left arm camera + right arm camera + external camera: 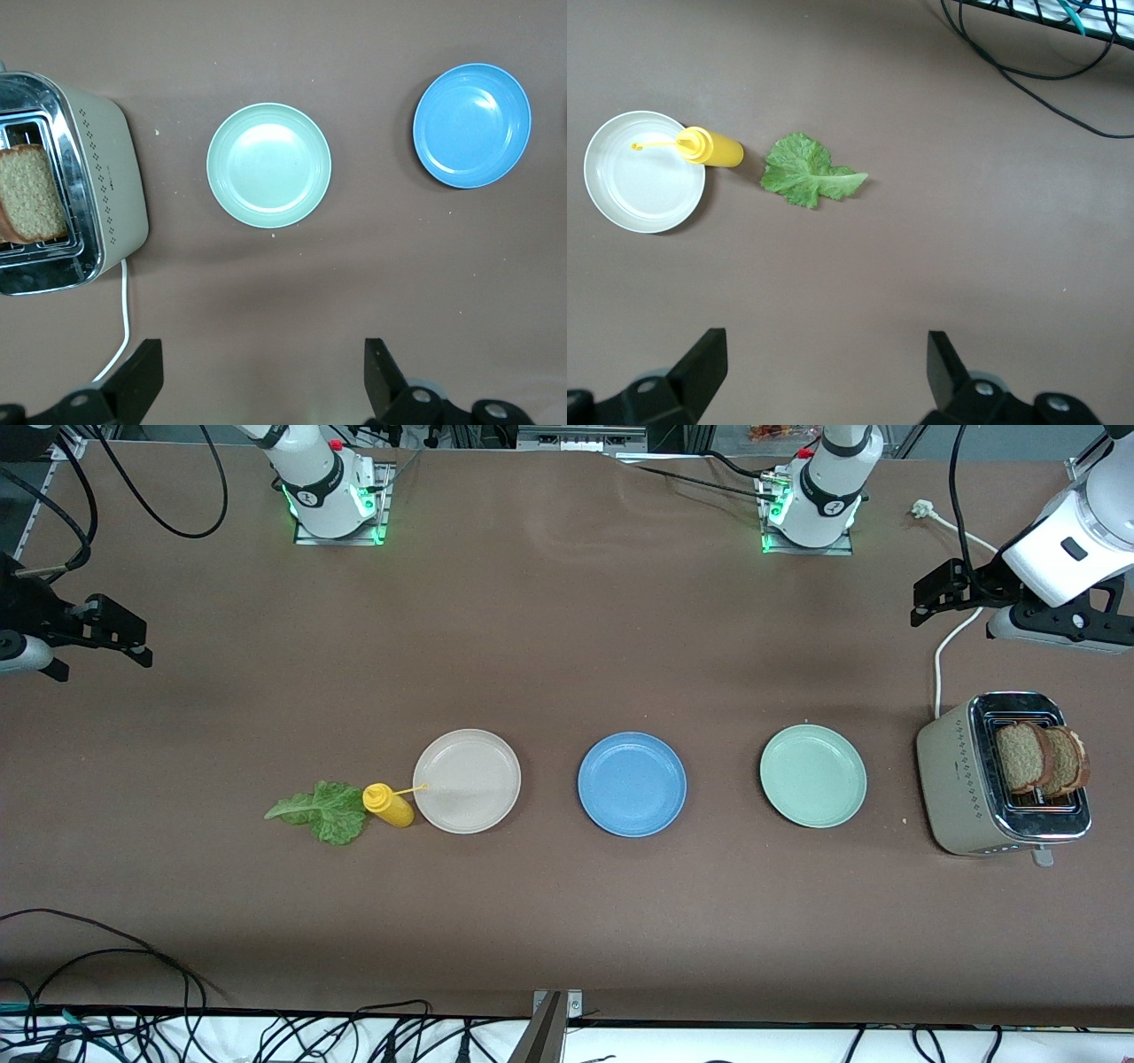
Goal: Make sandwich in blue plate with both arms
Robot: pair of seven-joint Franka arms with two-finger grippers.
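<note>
Two brown bread slices (1041, 759) stand in my beige toaster (961, 784); round blue plate (632, 784) bare mid-worktop, green lettuce leaf (323, 811) beside yellow squeeze bottle (388, 804). Left tool (946, 592) and right tool (120, 633) both spread, holding nothing.

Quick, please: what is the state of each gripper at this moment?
Left gripper: open, holding nothing, up over the table near the toaster.
Right gripper: open, holding nothing, over the table's right-arm end.

2 white arms (1076, 540), black grippers, green-lit bases.
</note>
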